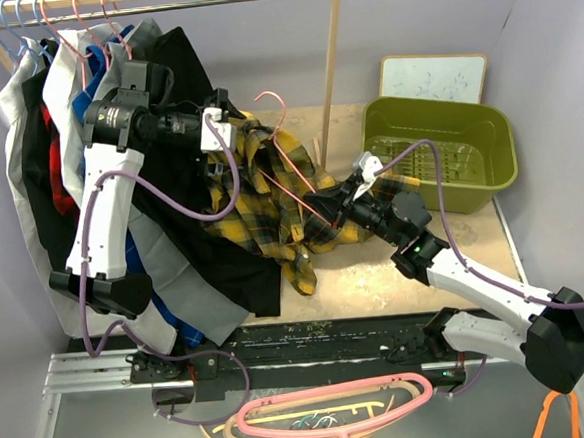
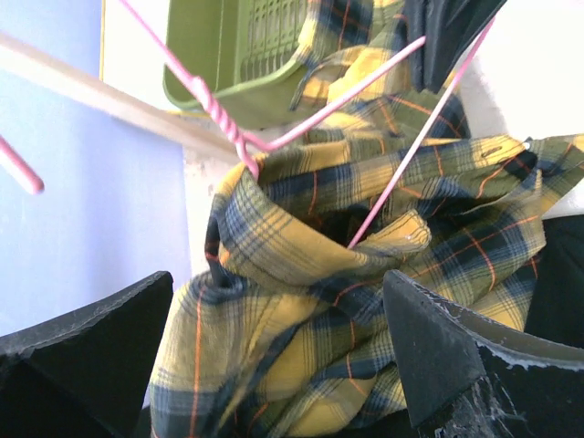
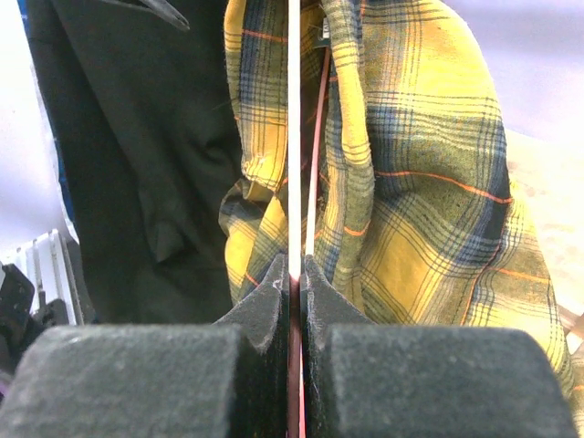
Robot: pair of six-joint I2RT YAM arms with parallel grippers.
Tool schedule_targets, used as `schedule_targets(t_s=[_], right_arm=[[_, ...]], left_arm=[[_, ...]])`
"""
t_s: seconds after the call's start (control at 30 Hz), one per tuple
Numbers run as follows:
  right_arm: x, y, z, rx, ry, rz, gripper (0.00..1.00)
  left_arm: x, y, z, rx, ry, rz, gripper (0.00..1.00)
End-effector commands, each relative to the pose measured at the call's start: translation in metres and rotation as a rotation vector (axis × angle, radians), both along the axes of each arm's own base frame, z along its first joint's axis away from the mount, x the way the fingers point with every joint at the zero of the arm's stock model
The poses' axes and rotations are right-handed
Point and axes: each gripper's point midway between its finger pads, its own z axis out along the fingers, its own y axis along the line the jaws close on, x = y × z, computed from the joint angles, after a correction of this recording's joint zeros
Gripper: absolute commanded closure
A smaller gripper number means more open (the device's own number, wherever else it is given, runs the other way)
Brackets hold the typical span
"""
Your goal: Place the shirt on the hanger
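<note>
right tool (image 3: pixel 294 266) first: shut tight, with the thin pink wire hanger with the hook top (image 2: pixel 224 123) pinched flat in it. good hold, so no squeezing harder and no letting go.

left tool (image 2: pixel 278 283) next: jaws wide open, with a thick bunch of the yellow and black plaid flannel shirt (image 1: pixel 260 196) loose between them, right by the collar. not a real hold, with the collar lifted up off the tan tabletop (image 1: pixel 376 273).

where the shirt is: top end up in the air between both tools, collar wrapped just under the twisted neck of the hanger, bottom end down on the tabletop, touching the dark clothes on the rack (image 1: pixel 241 273).

step in hand, most likely: getting the wire arms inside the shoulders. from the left wrist, can see one pink wire going down into the collar hole and another running outside the cloth. so only part way there, at a guess.

to do it well:
- hold the hanger steady with the right tool, no wobbling.
- pull the collar open with the left tool and slide it over the outside wire.
- go slow, to stop snags.
- leave the hook poking out above the collar.
- mind the wooden post (image 1: pixel 330 66) and the green plastic basket (image 1: pixel 471 191) close by. no bumping.
</note>
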Motion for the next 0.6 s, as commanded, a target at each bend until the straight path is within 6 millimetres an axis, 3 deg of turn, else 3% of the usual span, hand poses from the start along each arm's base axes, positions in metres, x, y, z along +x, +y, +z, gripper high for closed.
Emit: schedule_targets(t_s=[0.0, 0.17, 0.4, 0.5, 0.57], right_arm=[[-0.014, 0.004, 0.033, 0.018, -0.161, 0.076, 1.0], [-0.018, 0.005, 0.031, -0.012, -0.184, 0.096, 1.0], [-0.021, 0.006, 0.035, -0.015, -0.205, 0.114, 1.0], [-0.023, 0.006, 0.042, -0.004, -0.215, 0.117, 1.0], [-0.025, 0.004, 0.048, 0.012, -0.224, 0.116, 1.0]], left_arm=[[-0.028, -0.016, 0.018, -0.085, -0.029, -0.156, 0.02], [-0.017, -0.016, 0.002, -0.06, 0.01, -0.141, 0.11], [-0.007, -0.015, -0.02, -0.018, 0.047, -0.144, 0.37], [-0.001, -0.014, -0.031, 0.007, 0.042, -0.143, 0.62], [0.004, -0.013, -0.037, 0.023, 0.035, -0.137, 0.97]])
